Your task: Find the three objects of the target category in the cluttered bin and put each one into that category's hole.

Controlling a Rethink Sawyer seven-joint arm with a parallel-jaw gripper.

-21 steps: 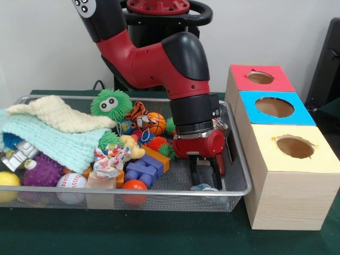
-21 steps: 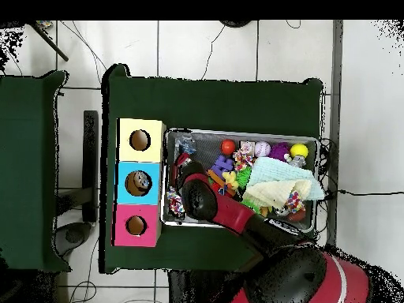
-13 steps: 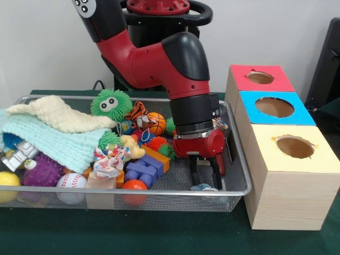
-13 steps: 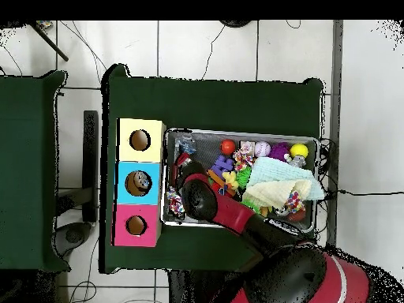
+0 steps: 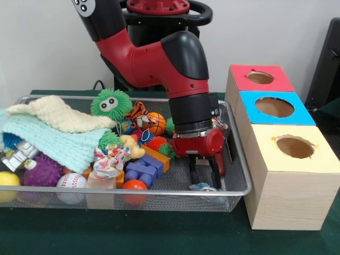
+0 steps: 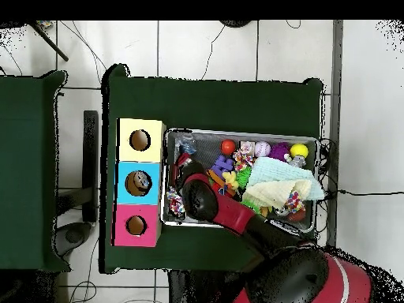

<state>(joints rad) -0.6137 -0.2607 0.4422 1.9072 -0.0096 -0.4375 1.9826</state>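
The red and black arm's gripper [image 5: 203,172] hangs inside the silver wire-mesh bin [image 5: 234,175], low over its bare right end in the front view, with its two dark jaws pointing down and standing fully open, nothing visibly held between them. Just below the tips, against the bin's near rim, lies a small pale blue and grey object [image 5: 203,187]; whether the tips touch it cannot be told. The rest of the bin is crowded: a mint green knitted cloth [image 5: 53,141] under a cream cloth [image 5: 58,114], a green fuzzy ball with googly eyes [image 5: 110,102], a small orange basketball [image 5: 155,122], a blue plastic block [image 5: 141,170], a white baseball [image 5: 71,183], a purple spiky ball [image 5: 43,171] and a yellow ball [image 5: 8,180]. Beside the bin on the dark green surface [image 5: 159,234] stand three wooden boxes in a touching row, each with a round hole: red-topped [image 5: 260,78], blue-topped [image 5: 274,107] and yellow-topped [image 5: 295,147]
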